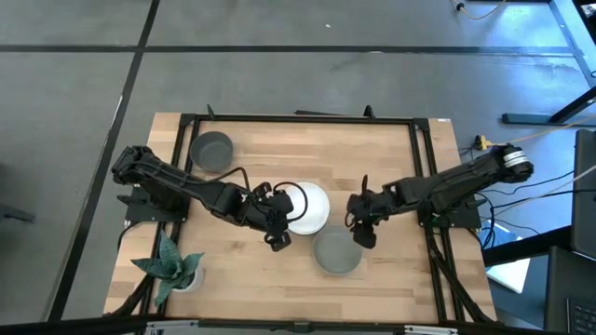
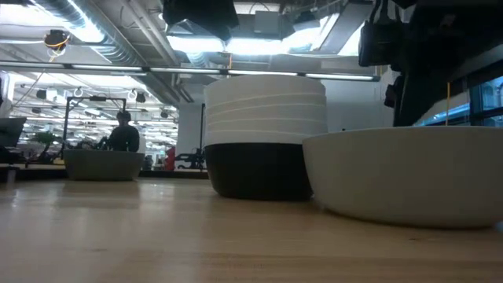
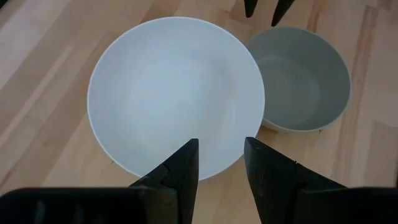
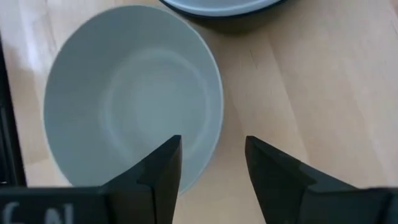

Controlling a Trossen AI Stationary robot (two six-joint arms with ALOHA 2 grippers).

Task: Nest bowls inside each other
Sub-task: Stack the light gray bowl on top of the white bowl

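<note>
A stack of white bowls (image 1: 310, 207) sits nested in a black bowl (image 2: 259, 171) at mid-table. One grey bowl (image 1: 336, 252) stands right and near of the stack, and another grey bowl (image 1: 211, 151) stands far left. My left gripper (image 3: 221, 155) is open and hovers over the near rim of the top white bowl (image 3: 174, 93). My right gripper (image 4: 211, 155) is open above the rim of the nearer grey bowl (image 4: 134, 93), with one finger over the inside and one over the outside. In the low view my left gripper hangs clear above the bowls.
A small green spiky plant (image 1: 172, 265) stands in a pot at the table's near left corner. A black frame (image 1: 298, 118) runs round the table's edges. Bare wood lies between the far grey bowl and the stack. A person (image 2: 123, 132) sits in the room beyond.
</note>
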